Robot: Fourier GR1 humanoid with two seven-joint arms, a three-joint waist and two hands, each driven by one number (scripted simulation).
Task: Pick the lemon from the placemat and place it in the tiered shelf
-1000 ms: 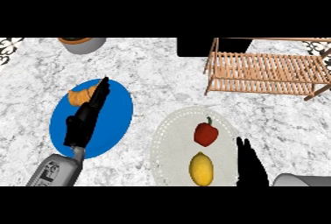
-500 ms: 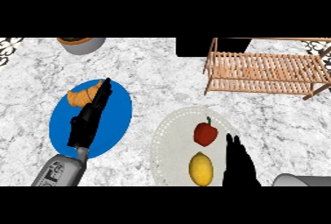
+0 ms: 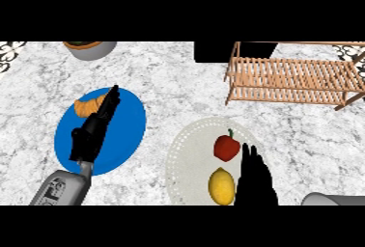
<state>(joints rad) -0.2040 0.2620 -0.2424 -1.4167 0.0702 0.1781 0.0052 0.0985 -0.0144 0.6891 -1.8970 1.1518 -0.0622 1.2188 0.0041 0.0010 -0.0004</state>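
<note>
Two black hands show here. The right hand is low down, at about 5 o'clock in the view. Its fingers are straight and point up to 12 o'clock. It is not holding anything. The lemon lies just beside it, at the hand's 9 o'clock side. I cannot tell if the hand touches the lemon.

The lemon lies on the round white placemat, near the mat's low edge. A red fruit with a green stem lies on the same mat, at 12 o'clock from the lemon, close to the tips of the right hand's fingers.

The left hand is at 9 o'clock from the mat. It is over a blue plate, with its fingers straight and pointing to about 1 o'clock. It holds nothing. A croissant sits at the top of the blue plate, next to those fingers.

The wooden tiered shelf stands at 1 o'clock from the mat, well apart from the lemon. A grey pot sits far off at 11 o'clock. All of it is on a white marble counter.
</note>
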